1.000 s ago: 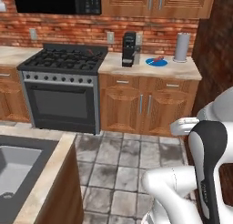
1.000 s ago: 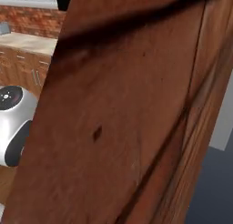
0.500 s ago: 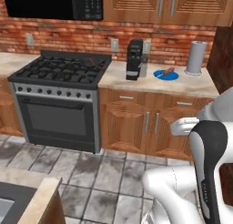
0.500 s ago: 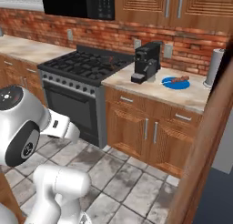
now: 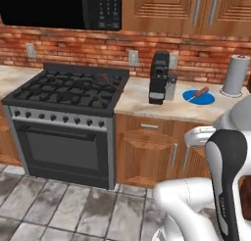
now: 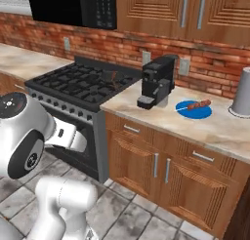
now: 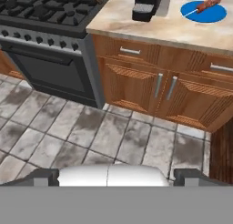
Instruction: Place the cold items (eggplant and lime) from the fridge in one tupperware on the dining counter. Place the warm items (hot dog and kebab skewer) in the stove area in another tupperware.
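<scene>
End effector spread wide, empty, over floor tiles. Far ahead on counter: kebab skewer on blue plate, right of coffee machine.

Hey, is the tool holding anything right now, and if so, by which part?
Nothing is held. The tool is open and empty above the floor, far from the kebab skewer on the blue plate.

Left base view: behind-left of the arm, looking forward and down at the stove and the counter, fairly near. Right base view: same stove, coffee maker and blue plate, seen from behind-right. Hand view: low, angled at floor tiles; cabinets at 12 o'clock.
</scene>
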Robot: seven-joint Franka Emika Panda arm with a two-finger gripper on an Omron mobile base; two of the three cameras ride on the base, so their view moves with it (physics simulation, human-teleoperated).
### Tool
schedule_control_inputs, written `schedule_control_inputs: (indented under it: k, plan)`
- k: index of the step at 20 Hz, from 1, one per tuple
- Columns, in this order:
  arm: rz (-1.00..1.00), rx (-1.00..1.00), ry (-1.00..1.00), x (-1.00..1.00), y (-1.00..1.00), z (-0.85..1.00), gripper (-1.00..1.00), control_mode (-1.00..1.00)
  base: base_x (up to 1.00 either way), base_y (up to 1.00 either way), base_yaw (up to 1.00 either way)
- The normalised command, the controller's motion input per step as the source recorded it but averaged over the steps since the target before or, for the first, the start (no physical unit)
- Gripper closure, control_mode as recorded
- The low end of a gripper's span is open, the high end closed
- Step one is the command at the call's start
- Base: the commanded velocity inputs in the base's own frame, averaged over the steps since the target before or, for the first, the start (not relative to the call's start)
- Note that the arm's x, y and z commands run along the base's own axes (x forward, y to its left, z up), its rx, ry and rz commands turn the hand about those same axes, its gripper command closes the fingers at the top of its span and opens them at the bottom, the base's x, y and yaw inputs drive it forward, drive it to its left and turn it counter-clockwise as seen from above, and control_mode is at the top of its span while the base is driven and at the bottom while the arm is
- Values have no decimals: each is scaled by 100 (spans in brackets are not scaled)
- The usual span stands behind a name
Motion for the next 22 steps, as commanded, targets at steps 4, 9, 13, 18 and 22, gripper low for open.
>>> schedule_control_inputs:
  k: [4, 9, 13, 18, 22]
  plan:
    - [0, 0, 0, 0, 0, 0, -100, 100, 100, 66, -1]
    - [0, 0, 0, 0, 0, 0, -100, 100, 93, 60, -2]
    - [0, 0, 0, 0, 0, 0, -100, 100, 100, 56, -4]
    - [0, 0, 0, 0, 0, 0, -100, 100, 87, 41, -7]
    - [0, 0, 0, 0, 0, 0, -100, 100, 76, 38, -22]
